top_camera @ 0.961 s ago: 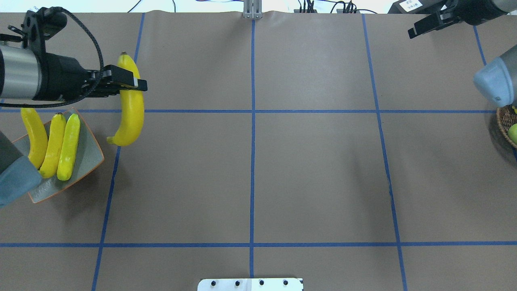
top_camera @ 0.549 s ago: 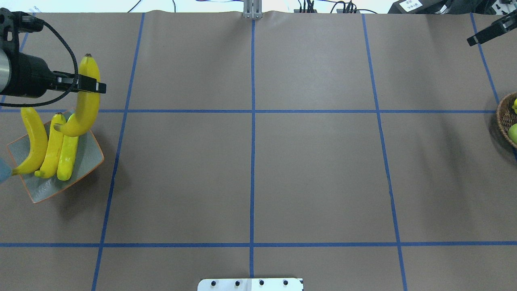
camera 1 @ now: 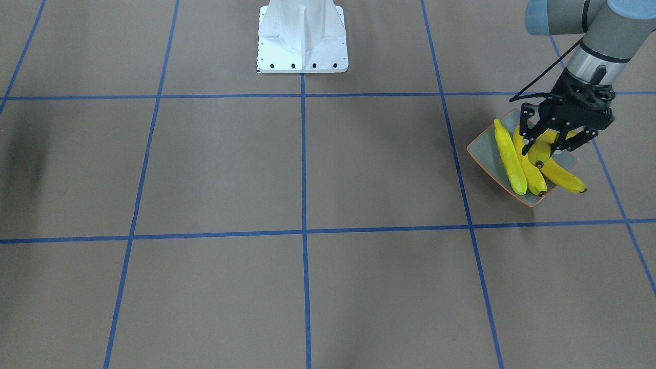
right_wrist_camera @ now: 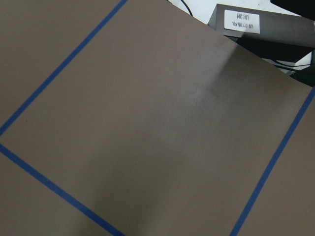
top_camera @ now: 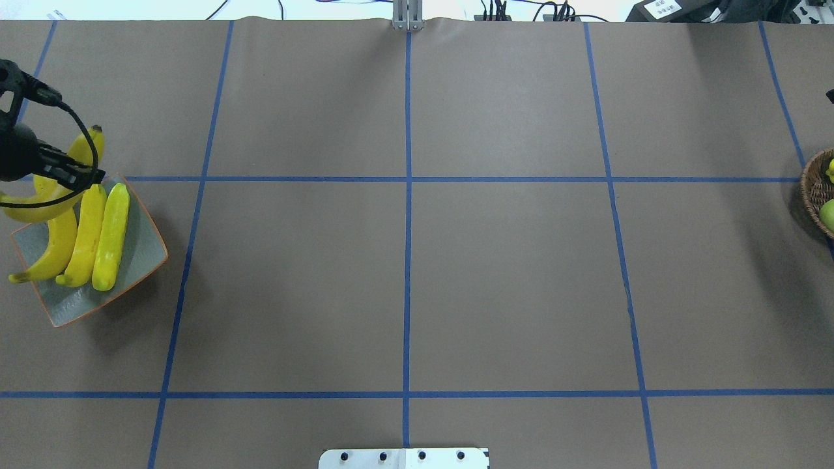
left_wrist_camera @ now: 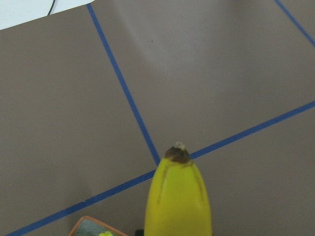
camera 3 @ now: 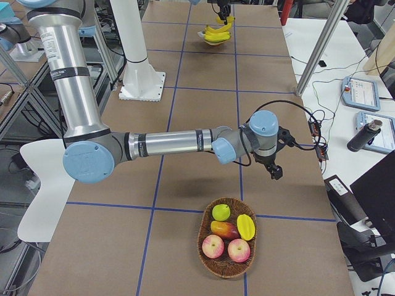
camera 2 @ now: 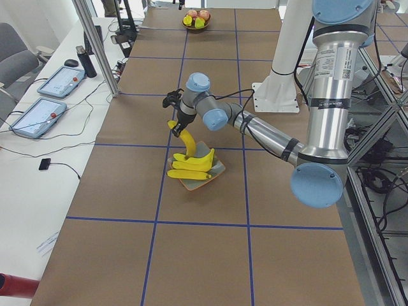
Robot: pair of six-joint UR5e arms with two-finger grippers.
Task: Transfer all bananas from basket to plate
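Observation:
Three bananas (top_camera: 85,234) lie side by side on the grey-green plate (top_camera: 140,254) at the table's left end; the one nearest the middle is greenish-yellow. My left gripper (top_camera: 71,177) is shut on a fourth banana (top_camera: 88,144) and holds it just above the plate's far end, over the other bananas. The front view shows the same gripper (camera 1: 547,146), held banana (camera 1: 539,152) and plate (camera 1: 484,151). The held banana's tip shows at the bottom middle of the left wrist view (left_wrist_camera: 177,196). My right gripper (camera 3: 274,169) shows in the right side view, near the basket (camera 3: 225,237); I cannot tell its state.
The wicker basket (top_camera: 814,189) at the table's right edge holds apples, a green fruit and a yellow fruit; I see no bananas in it. Blue tape lines cross the brown table. The robot's white base (camera 1: 302,38) stands at the near middle edge.
My left gripper has carried the banana leftward from beside the plate to above its far end, and the banana has tilted. My right arm has drawn back out of the overhead view.

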